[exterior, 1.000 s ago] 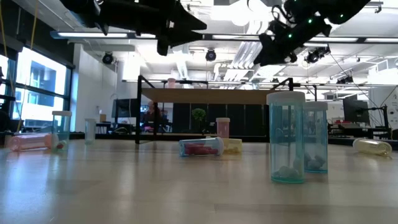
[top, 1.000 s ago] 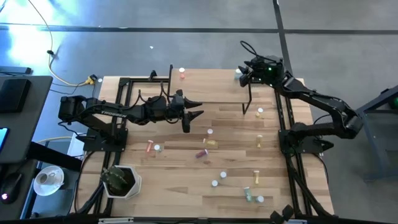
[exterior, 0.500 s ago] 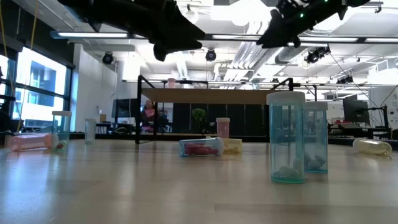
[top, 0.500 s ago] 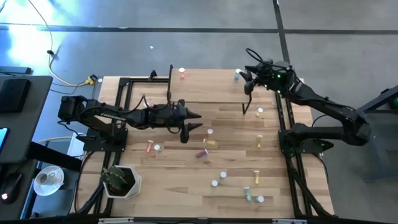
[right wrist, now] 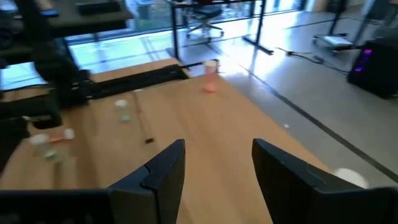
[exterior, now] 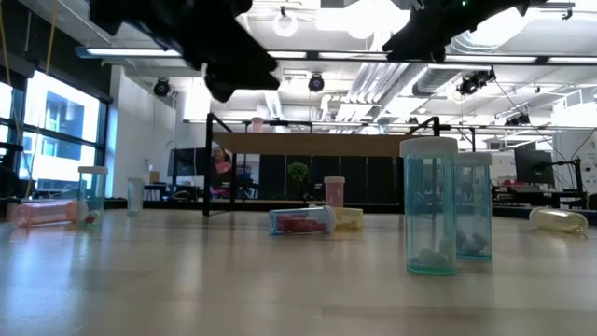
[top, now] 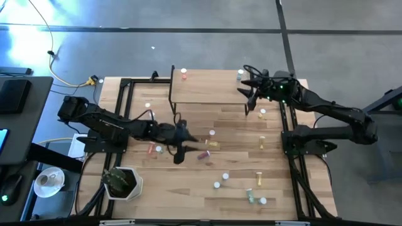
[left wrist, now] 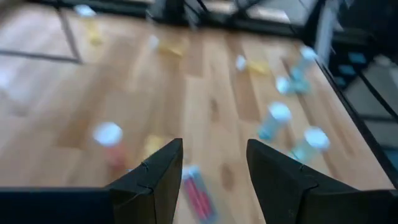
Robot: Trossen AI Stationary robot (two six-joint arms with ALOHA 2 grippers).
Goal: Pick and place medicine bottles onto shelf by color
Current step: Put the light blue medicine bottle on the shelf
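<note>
High view, left gripper (top: 178, 152) moved down-table to red bottle (top: 203, 154), fingers apart, right gripper (top: 246, 90) empty, open over shelf (top: 207, 88)

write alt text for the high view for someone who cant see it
Seen from above, the left gripper hangs open over the middle of the wooden table, near a red bottle lying on its side. The right gripper is open and empty at the right end of the shelf. Small bottles lie scattered across the table.
</note>
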